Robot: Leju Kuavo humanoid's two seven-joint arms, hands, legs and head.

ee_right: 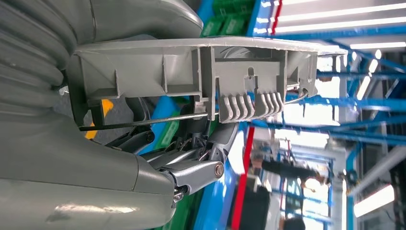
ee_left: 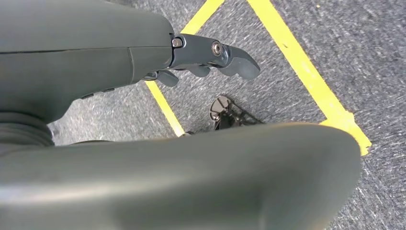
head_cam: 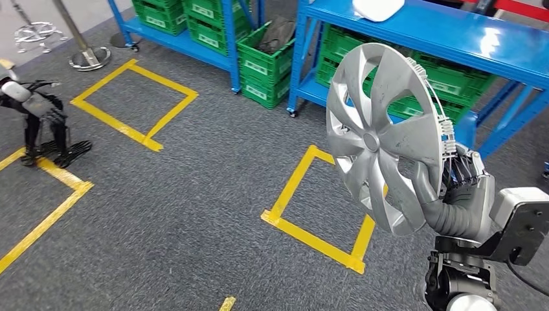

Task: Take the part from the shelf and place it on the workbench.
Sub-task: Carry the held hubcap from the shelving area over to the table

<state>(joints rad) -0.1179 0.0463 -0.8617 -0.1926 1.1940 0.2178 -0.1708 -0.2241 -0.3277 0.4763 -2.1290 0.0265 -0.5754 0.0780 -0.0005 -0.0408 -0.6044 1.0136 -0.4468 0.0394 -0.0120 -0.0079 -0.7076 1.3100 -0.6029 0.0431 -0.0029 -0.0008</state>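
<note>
The part is a silver wheel cover point(head_cam: 379, 129) with curved spokes, held upright and tilted at chest height on the right of the head view. My right hand point(head_cam: 461, 194) grips its rim from behind, thumb across the front face. In the right wrist view the cover's ribbed back edge with clips point(ee_right: 201, 67) lies across my right hand point(ee_right: 158, 167), whose fingers point(ee_right: 206, 153) reach behind the rim. My left hand point(ee_left: 143, 57) hangs over the floor, its dark fingers point(ee_left: 218, 55) loosely apart and holding nothing.
Blue shelving point(head_cam: 447, 32) with green crates point(head_cam: 265, 61) stands at the back, a white object point(head_cam: 377, 8) on its top. Yellow tape squares point(head_cam: 311, 240) mark the grey carpet. A small dark legged robot point(head_cam: 39, 123) stands at the left, a stanchion base point(head_cam: 89, 57) behind it.
</note>
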